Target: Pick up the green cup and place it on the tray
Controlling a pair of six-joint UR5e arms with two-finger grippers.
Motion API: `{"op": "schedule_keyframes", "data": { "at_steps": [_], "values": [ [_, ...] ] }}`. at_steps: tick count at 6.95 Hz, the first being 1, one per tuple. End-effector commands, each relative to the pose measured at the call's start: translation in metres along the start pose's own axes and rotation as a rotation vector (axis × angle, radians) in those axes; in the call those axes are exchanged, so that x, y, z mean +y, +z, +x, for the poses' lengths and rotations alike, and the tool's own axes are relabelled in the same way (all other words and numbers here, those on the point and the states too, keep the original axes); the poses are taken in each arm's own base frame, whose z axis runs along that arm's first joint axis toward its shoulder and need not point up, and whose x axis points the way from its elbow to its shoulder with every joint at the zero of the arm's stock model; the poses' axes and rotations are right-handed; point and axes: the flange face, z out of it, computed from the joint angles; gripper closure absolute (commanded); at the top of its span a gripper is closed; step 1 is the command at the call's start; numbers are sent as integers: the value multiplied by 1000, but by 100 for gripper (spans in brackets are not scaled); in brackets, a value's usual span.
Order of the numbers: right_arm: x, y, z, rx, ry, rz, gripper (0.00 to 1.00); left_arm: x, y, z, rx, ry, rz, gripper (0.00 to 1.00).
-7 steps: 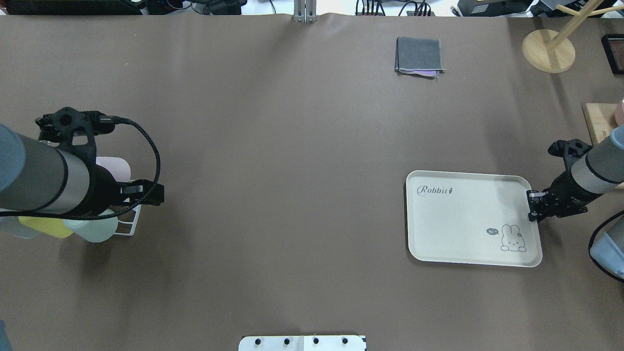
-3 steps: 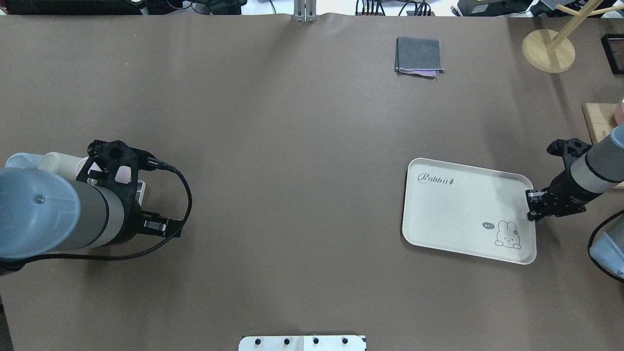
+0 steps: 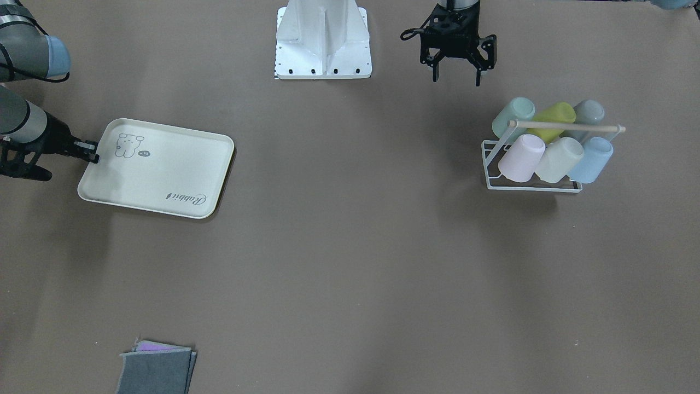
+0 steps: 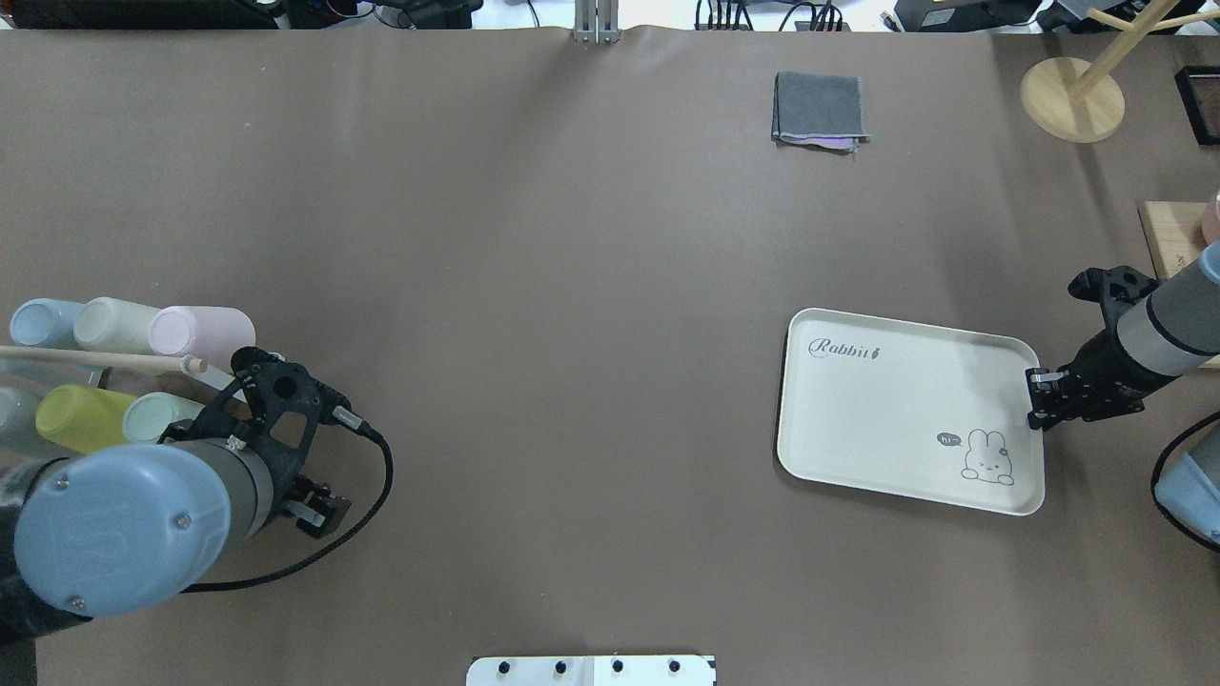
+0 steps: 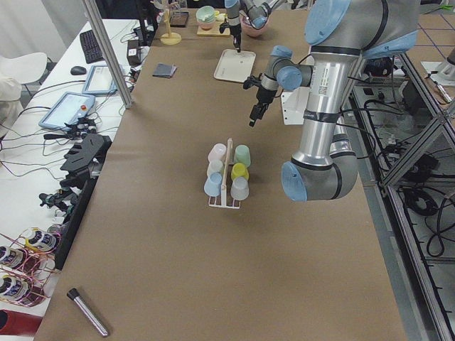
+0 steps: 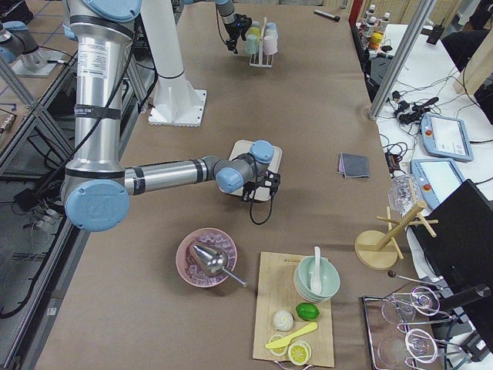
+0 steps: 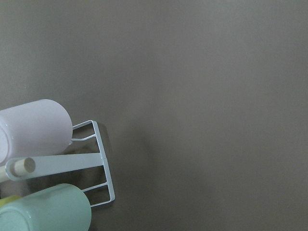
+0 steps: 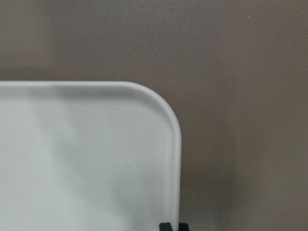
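The green cup (image 3: 513,115) lies tilted on a white wire rack (image 3: 533,187), at the end nearest the robot's base. It also shows in the overhead view (image 4: 157,416) and the left wrist view (image 7: 45,211). My left gripper (image 3: 456,77) is open and empty, held above the table on the base side of the rack, apart from the cups. The cream tray (image 4: 896,400) lies flat at the table's right. My right gripper (image 4: 1034,400) is shut on the tray's right rim (image 8: 175,159).
The rack also holds a yellow-green cup (image 3: 555,116), a grey-blue cup (image 3: 588,112), a pink cup (image 3: 522,157), a cream cup (image 3: 559,158) and a blue cup (image 3: 590,160). A folded grey cloth (image 4: 820,110), a wooden stand (image 4: 1072,95) and a cutting board (image 4: 1172,238) sit at the far right.
My left arm has swung back from over the rack toward the robot's base, uncovering the cups. The tray has slid slightly left and turned with my right gripper on its rim.
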Motion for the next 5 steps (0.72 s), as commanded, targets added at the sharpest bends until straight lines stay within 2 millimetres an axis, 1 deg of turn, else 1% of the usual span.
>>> {"op": "schedule_keyframes", "data": {
  "at_steps": [1,3,4,5],
  "values": [
    [7,-22,-9,-50,-28,2,99,14,7,11,-63,231,-29,2],
    [17,-46,-9,-92,-64,8,100,19,15,15,-180,442,-8,2],
    [17,-52,-6,-114,-108,16,100,18,16,13,-218,605,-11,2],
    [15,-61,-1,-135,-123,14,100,26,19,20,-234,694,-32,2]
  ]
}}
